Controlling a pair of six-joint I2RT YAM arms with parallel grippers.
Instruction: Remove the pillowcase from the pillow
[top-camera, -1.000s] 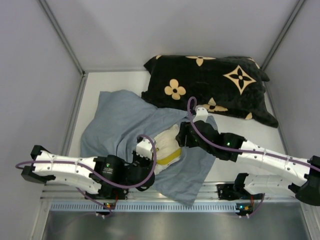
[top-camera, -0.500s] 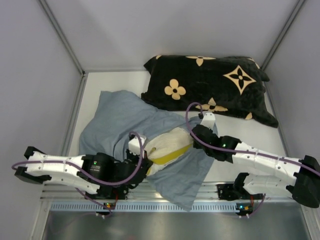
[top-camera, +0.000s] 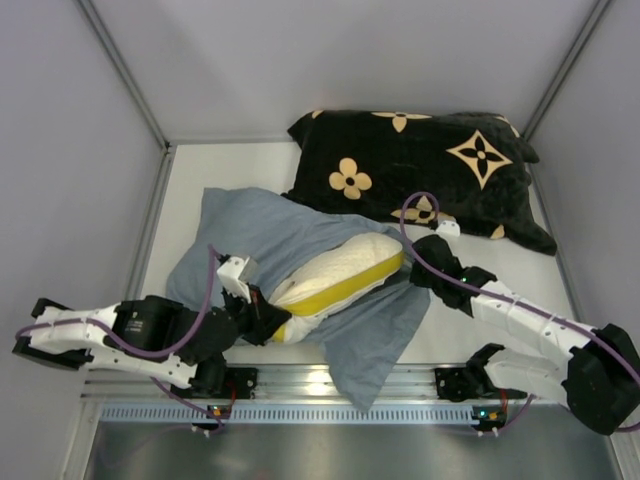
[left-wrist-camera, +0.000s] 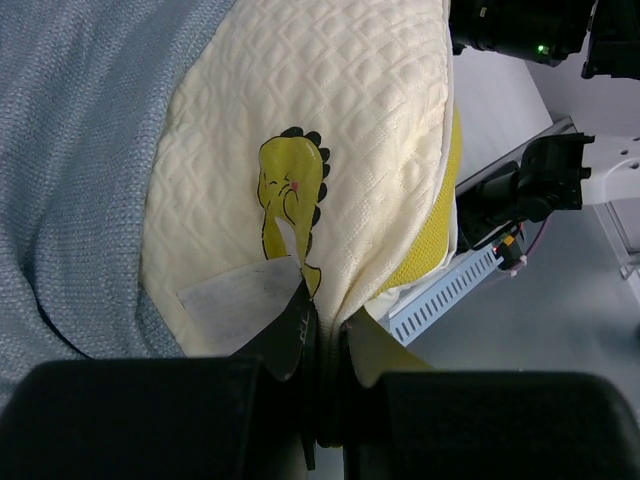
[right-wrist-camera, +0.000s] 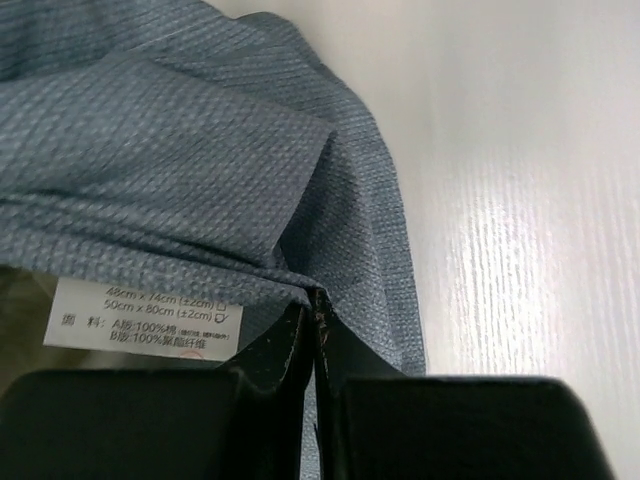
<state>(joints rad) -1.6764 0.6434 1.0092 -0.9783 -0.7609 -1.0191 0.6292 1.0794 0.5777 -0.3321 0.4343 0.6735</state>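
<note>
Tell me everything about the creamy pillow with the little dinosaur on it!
The pillow is cream and soft-looking, with a quilted diamond knit and a bright yellow side band. It has a small yellow-green dinosaur emblem and a white tag. It lies tilted on the table, partly out of the grey-blue pillowcase bunched under and beside it. The left tool pinches its near corner.

Plain grey-blue pillowcase (top-camera: 250, 225). Cream diamond-knit pillow (top-camera: 340, 263) with yellow edge band, yellow-green emblem (left-wrist-camera: 290, 190) and white tag (left-wrist-camera: 235, 300). Black cushion (top-camera: 430, 170) bearing tan flower motifs.
</note>
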